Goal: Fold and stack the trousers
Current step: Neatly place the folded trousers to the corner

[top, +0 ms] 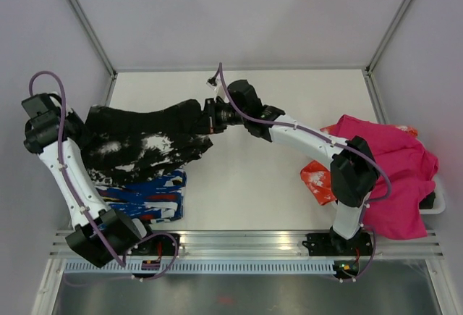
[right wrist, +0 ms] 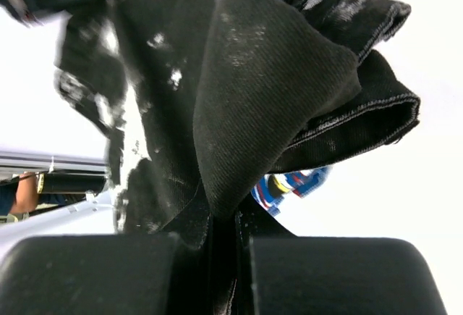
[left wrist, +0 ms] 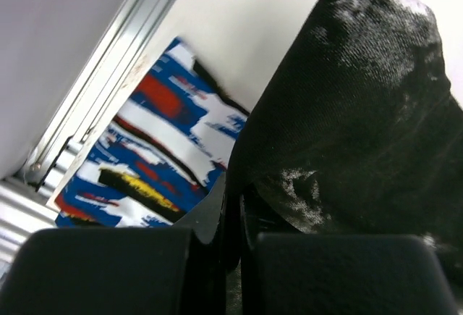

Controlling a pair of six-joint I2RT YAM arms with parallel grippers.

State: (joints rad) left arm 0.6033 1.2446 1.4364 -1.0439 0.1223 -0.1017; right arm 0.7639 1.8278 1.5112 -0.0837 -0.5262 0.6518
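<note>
Pinching the trousers (top: 145, 145) at both ends. My left claw (left wrist: 233, 221) is clamped narrow on their left edge, close to the left wall. The trousers spread between my two claws over the left half of the table (top: 253, 185). Their near part hangs above the streaked garment (top: 153, 200), which lies folded at the front left. My right claw (right wrist: 233, 232) is squeezed tight on a bunched fold at the trousers' right end, about mid-table. Far right, well apart: magenta cloth (top: 394, 174) heaped at the table's edge, with an orange scrap (top: 317, 181) showing just beside it.
</note>
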